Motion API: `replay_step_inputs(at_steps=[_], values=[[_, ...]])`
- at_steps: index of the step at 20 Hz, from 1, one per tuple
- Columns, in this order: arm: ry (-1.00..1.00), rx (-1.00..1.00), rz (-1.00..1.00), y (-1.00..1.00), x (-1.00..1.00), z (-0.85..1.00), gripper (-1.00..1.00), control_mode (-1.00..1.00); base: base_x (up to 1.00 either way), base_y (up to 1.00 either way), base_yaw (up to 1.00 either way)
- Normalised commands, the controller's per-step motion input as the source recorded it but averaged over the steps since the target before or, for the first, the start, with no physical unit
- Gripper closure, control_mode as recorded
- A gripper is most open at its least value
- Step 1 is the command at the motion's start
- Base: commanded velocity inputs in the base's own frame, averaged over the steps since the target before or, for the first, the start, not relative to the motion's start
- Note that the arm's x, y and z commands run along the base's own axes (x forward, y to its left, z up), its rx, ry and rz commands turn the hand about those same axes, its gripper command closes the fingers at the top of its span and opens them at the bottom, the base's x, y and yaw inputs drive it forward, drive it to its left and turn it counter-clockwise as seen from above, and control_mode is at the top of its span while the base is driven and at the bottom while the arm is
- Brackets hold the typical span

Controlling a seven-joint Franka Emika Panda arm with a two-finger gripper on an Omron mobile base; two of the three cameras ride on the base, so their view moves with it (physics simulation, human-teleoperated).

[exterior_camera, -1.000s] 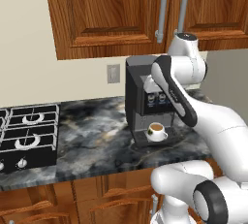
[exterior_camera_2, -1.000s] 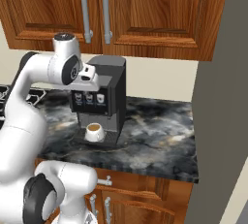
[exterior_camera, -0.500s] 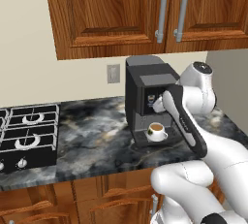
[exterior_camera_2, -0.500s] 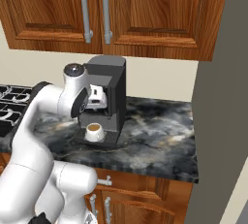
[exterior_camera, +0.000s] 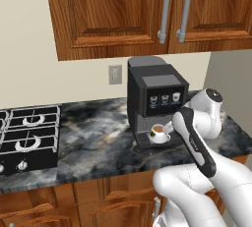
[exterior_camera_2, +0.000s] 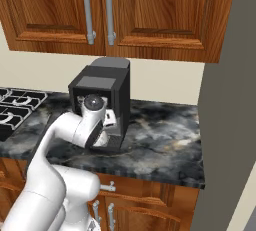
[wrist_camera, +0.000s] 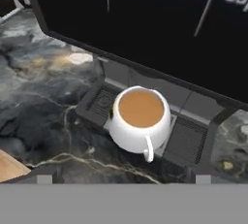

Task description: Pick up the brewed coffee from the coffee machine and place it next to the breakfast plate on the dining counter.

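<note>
Cup (wrist_camera: 139,126) ahead of the jaws: white, tan-brown liquid inside. Coffee machine (exterior_camera: 155,98): black body, grey top, white lettering on its panel. Drip tray (wrist_camera: 186,138): dark grey. Counter (wrist_camera: 43,97): dark marble, grey-white and amber veins. Cabinets (exterior_camera: 142,10): reddish-brown wood, silver handles.

marble counter (exterior_camera: 93,137), coffee machine (exterior_camera: 155,98), stove (exterior_camera: 27,135)
</note>
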Motion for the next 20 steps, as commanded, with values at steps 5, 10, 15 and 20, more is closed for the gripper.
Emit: replay_step_inputs(at_steps=[5,10,15,20], values=[[0.0,0.01,0.16,-0.17,0.0,-0.27,-1.0,-1.0,0.0,0.0,0.0],[-0.04,0.02,0.14,-0.01,0.0,-0.42,-1.0,-1.0,0.0,0.0,0.0],[-0.06,0.05,0.06,-0.02,0.06,-0.29,-1.0,-1.0,0.0,0.0,0.0],[-0.15,0.09,0.04,-0.05,0.04,-0.22,-1.0,-1.0,0.0,0.0,0.0]])
